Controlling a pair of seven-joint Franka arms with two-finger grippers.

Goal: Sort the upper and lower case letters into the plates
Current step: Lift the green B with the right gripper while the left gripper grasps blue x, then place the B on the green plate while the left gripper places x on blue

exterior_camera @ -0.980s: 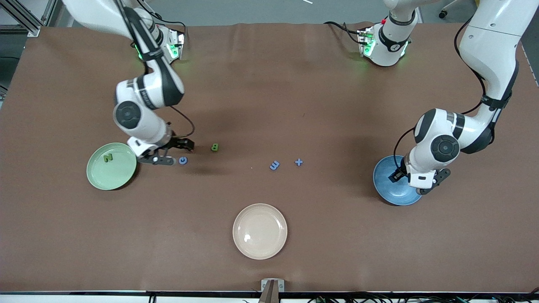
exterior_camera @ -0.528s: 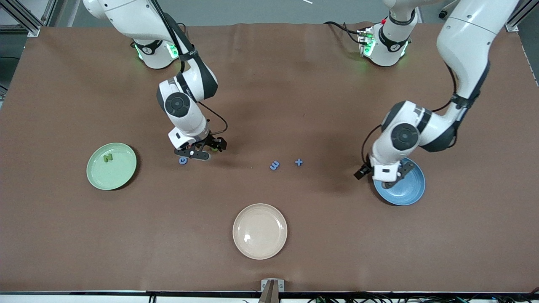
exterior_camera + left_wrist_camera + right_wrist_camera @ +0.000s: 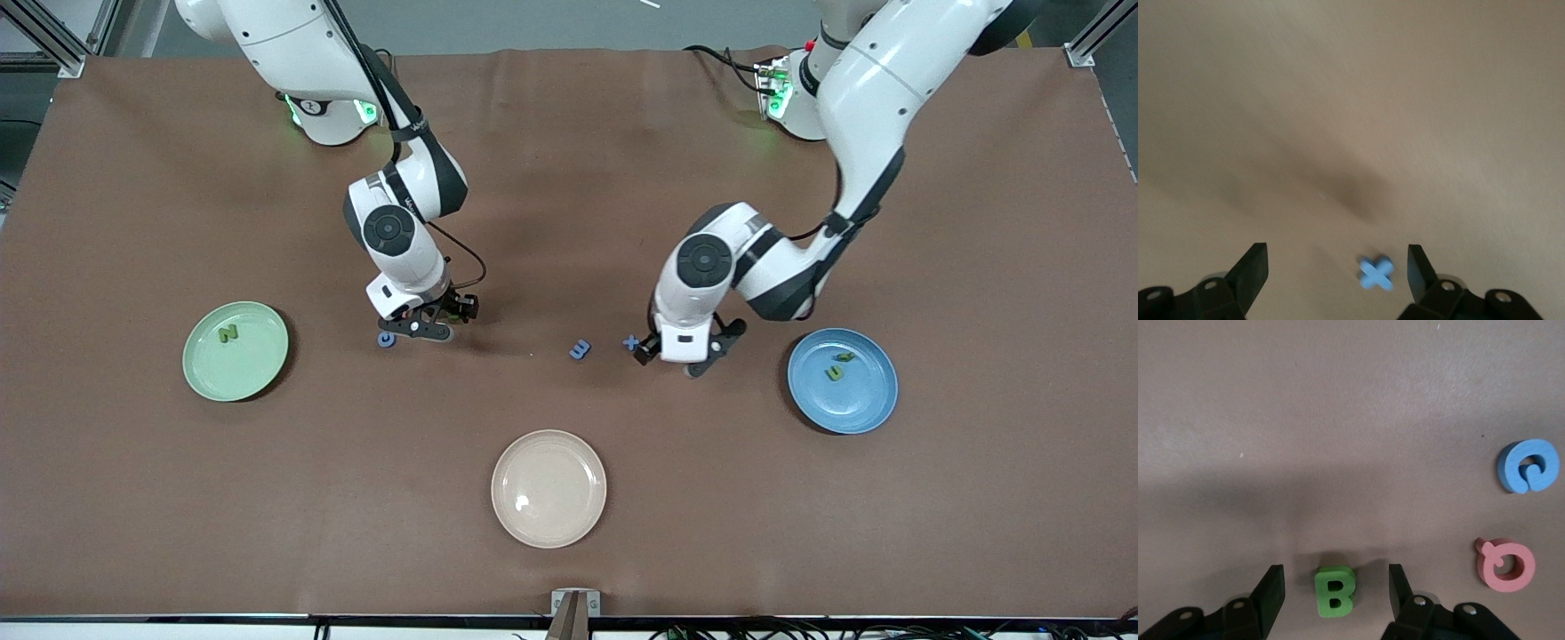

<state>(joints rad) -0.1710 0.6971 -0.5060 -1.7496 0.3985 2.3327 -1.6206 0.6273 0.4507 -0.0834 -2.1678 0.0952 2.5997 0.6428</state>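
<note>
Lying on the brown table (image 3: 569, 178), the green B (image 3: 1335, 591) is now straddled by the wide-open right gripper (image 3: 431, 318), brought over from the green plate (image 3: 203, 373). The blue cross (image 3: 1376, 273) is framed by the open left gripper (image 3: 686, 354), moved off the blue plate (image 3: 876, 400).

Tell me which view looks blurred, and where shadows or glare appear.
Left wrist view: soft, smeared, with a dark shadow above the blue cross. Right wrist view: sharp, with a shadow band above the green B. Front view: a small glare spot on the cream plate.
</note>
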